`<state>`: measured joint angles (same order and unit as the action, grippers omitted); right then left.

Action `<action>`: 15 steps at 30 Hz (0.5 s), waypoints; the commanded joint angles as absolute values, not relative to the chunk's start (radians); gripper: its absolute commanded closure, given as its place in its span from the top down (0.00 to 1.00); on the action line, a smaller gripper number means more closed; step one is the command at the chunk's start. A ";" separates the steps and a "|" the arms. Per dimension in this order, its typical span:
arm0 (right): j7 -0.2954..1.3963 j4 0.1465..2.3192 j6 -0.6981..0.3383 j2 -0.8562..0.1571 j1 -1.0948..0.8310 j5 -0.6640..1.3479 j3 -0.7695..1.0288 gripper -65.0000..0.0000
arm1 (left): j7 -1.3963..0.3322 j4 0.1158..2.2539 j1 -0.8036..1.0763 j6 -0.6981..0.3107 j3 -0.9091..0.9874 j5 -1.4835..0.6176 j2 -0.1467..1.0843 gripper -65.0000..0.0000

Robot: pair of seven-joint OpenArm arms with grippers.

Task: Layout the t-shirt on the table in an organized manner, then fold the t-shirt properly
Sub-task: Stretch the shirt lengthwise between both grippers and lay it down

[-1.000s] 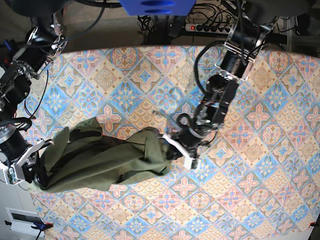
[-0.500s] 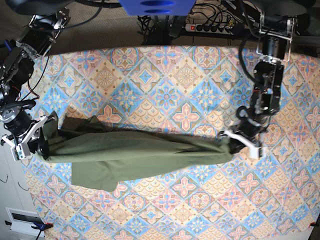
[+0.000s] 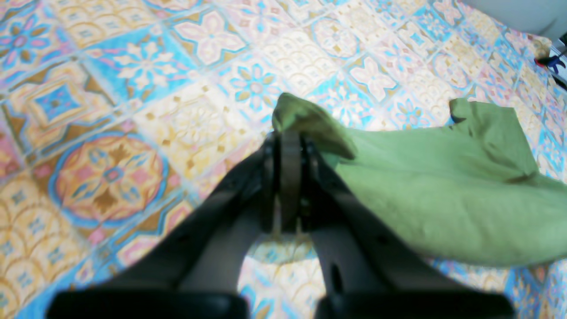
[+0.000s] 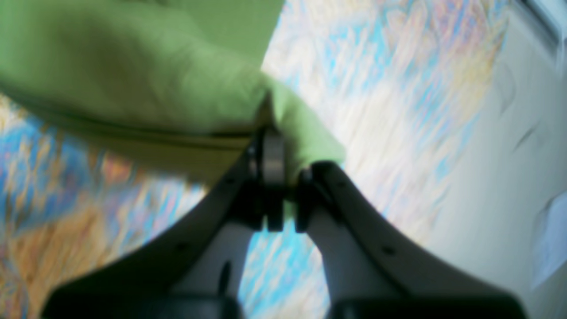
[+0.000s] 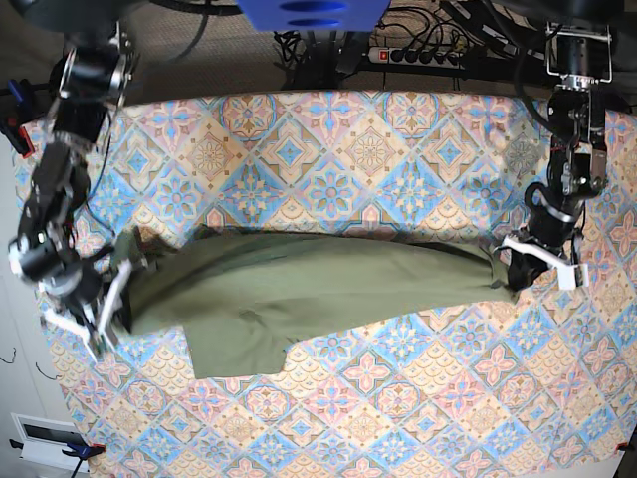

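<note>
The olive-green t-shirt (image 5: 299,289) lies stretched in a long band across the table (image 5: 299,129), with a flap hanging toward the front edge. At the band's right end my left gripper (image 5: 514,269) is shut on a bunched corner of it; in the left wrist view the fingers (image 3: 288,133) pinch a fold of the t-shirt (image 3: 443,190) well above the table (image 3: 110,133). My right gripper (image 5: 119,297) holds the left end. The blurred right wrist view shows its fingers (image 4: 272,155) closed on green t-shirt (image 4: 133,66) cloth.
A power strip (image 5: 418,55) and cables lie behind the table's far edge. A blue part (image 5: 314,12) hangs at top centre. The table's left edge runs close to my right gripper, with pale floor (image 4: 487,177) beyond it.
The arms have pulled apart. My left gripper moved far to the right with its end of the shirt. The crumpled heap is now drawn out into a long flat band.
</note>
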<state>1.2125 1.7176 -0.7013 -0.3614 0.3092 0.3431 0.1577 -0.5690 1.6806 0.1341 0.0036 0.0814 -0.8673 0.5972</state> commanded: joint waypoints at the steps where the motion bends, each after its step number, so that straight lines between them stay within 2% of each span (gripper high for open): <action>1: 1.171 1.704 -0.698 -0.351 0.346 0.309 0.133 0.01 | -0.544 1.704 0.130 0.004 0.094 -0.868 0.616 0.00; 6: 0.986 1.627 -0.698 -0.266 0.437 0.108 0.085 0.03 | -0.544 1.762 0.203 0.004 0.133 -0.865 0.616 0.00; 12: 0.995 1.560 -0.698 -0.249 0.469 0.027 0.030 0.28 | -0.544 1.787 0.243 0.004 0.159 -0.865 0.616 0.00; 15: 1.061 1.552 -0.698 -0.249 0.456 0.027 0.013 0.36 | -0.544 1.784 0.243 0.004 0.157 -0.863 0.616 0.00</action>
